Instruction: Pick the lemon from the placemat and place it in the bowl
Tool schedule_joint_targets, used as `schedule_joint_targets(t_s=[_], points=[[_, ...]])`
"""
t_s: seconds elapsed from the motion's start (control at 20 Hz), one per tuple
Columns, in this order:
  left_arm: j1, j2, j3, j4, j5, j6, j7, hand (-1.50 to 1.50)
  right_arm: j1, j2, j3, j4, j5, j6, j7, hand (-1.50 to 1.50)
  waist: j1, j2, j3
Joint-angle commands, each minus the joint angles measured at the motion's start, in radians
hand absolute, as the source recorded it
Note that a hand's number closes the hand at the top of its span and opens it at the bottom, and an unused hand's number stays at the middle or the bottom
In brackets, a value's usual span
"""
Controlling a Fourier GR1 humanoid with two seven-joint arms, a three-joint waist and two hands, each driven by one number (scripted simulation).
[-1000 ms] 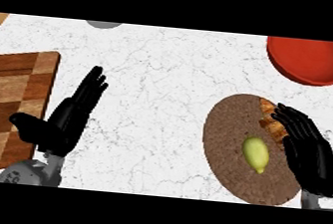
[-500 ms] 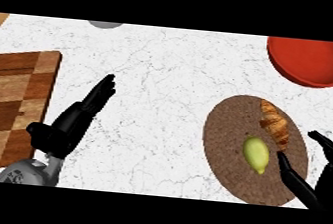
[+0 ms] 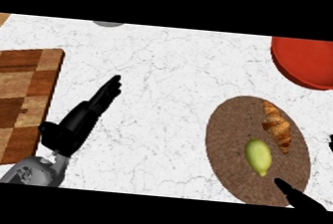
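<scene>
Lemon (image 3: 258, 157) lies untouched on the placemat (image 3: 229, 154), beside the croissant (image 3: 278, 125). I see my right hand (image 3: 304, 198) spread, empty, at the placemat's near-right edge; grasp and carry to the bowl (image 3: 312, 62) remain. Left hand (image 3: 80, 121) rests open.

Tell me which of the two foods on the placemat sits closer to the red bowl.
The croissant. It lies at the placemat's upper right, toward the red bowl; the lemon sits lower, near the middle.
</scene>
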Motion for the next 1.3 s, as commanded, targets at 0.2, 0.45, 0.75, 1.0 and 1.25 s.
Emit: schedule_joint_targets(t_s=[0.2, 0.45, 0.75, 1.0, 1.25], points=[[0.007, -0.006, 0.011, 0.021, -0.006, -0.003, -0.016, 0.0, 0.178, -0.274, 0.085, -0.162, 0.243, 0.191, 0.455, -1.5, 0.007, 0.004, -0.006], [-0.005, 0.007, 0.017, 0.014, -0.002, -0.029, 0.012, 0.0, 0.179, -0.33, 0.162, -0.432, 0.284, 0.376, 0.807, -1.5, 0.01, 0.0, -0.002], [-0.015, -0.033, 0.023, 0.012, -0.008, -0.05, 0.02, 0.0, 0.062, -0.256, 0.301, -0.614, 0.398, 0.517, 1.191, -1.5, 0.017, 0.0, 0.003], [0.017, -0.066, 0.048, 0.007, -0.05, -0.068, 0.012, 0.0, -0.045, -0.119, 0.402, -0.542, 0.534, 0.555, 1.272, -1.5, 0.015, -0.001, 0.005], [0.11, -0.038, 0.07, -0.095, -0.089, -0.091, 0.019, 0.0, -0.056, -0.081, 0.382, -0.482, 0.62, 0.534, 1.209, -1.5, 0.017, -0.003, 0.005]])
